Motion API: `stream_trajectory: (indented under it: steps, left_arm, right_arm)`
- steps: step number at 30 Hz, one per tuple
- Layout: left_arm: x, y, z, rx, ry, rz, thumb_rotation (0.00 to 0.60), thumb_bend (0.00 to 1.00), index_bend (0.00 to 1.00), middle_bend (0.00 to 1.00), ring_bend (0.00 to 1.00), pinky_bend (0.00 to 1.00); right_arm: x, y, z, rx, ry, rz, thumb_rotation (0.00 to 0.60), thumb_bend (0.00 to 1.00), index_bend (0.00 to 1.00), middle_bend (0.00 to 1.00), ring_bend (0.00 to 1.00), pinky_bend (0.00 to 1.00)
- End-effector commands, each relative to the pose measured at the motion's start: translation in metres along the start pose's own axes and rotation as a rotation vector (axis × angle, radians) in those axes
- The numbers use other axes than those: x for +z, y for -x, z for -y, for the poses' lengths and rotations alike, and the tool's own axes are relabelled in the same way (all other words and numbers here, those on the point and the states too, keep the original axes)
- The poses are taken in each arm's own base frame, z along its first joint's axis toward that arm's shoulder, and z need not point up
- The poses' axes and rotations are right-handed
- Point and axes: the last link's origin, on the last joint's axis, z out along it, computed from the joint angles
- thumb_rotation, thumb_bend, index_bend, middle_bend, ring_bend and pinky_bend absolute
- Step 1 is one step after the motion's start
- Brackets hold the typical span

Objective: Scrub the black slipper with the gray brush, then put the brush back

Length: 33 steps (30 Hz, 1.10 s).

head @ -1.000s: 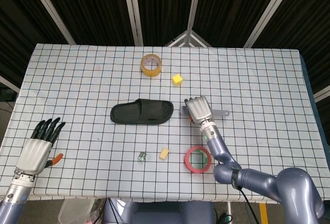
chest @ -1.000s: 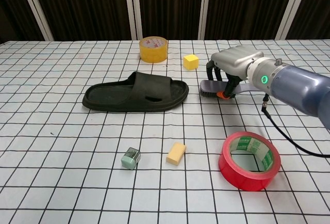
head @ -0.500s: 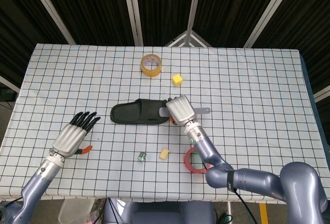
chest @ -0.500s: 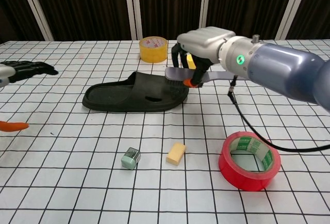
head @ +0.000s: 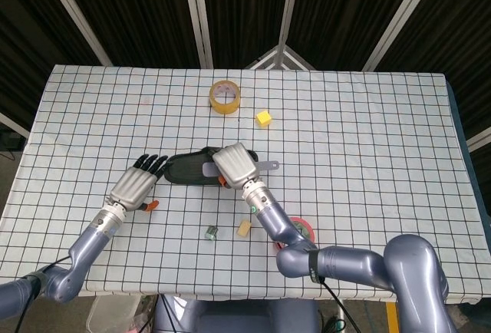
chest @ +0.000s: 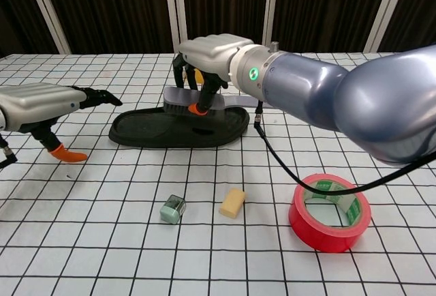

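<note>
The black slipper [chest: 158, 129] lies mid-table, its long side facing me; in the head view its left half [head: 182, 169] shows beside my right hand. My right hand [chest: 210, 52] [head: 235, 164] grips the gray brush [chest: 178, 99] from above. The brush head sits over the slipper's strap, and the handle [head: 266, 166] sticks out to the right. My left hand [chest: 39, 105] [head: 136, 185] hovers with its dark fingers [chest: 101, 96] stretched toward the slipper's left end and holds nothing. Whether the fingertips touch the slipper is unclear.
A yellow tape roll [head: 225, 95] and a yellow cube [head: 264, 118] sit behind the slipper. In front lie a small green block [chest: 173, 209], a tan block [chest: 233, 202] and a red tape roll [chest: 330, 213]. A checked cloth [chest: 82, 241] covers the table.
My right hand lifted the brush from the table right of the slipper and carried it left over the strap. My left hand swung in from the table's left edge to the slipper's left end.
</note>
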Motion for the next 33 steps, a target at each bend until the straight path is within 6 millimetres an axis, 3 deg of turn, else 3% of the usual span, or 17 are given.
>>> stream_trajectory:
  steps: [1,9,15,25,33]
  left_arm:
    - [0.005,0.001,-0.003,-0.005,0.007,0.021,0.551,0.38,0.0,0.0,0.0,0.03]
    - [0.017,0.002,-0.009,-0.012,0.016,0.061,0.548,0.43,0.02,0.0,0.0,0.03]
    - [0.023,0.004,-0.012,-0.014,0.021,0.088,0.549,0.45,0.02,0.01,0.01,0.03]
    - [0.024,0.007,-0.008,-0.022,0.006,0.113,0.55,0.45,0.03,0.01,0.01,0.03]
    - [0.025,0.011,-0.001,-0.024,-0.025,0.139,0.553,0.45,0.03,0.01,0.01,0.03]
  right_arm:
    - [0.003,-0.001,0.006,0.011,-0.015,-0.01,0.6,0.52,0.68,0.65,0.56,0.6]
    - [0.015,-0.007,0.021,0.071,-0.029,-0.039,0.6,0.52,0.68,0.66,0.56,0.6]
    - [0.021,-0.002,0.018,0.076,-0.013,-0.039,0.6,0.52,0.68,0.66,0.56,0.6]
    - [0.024,0.007,0.001,0.078,0.029,-0.022,0.6,0.53,0.68,0.66,0.56,0.6]
    - [0.024,0.015,-0.027,0.07,0.09,-0.007,0.6,0.53,0.68,0.66,0.56,0.6]
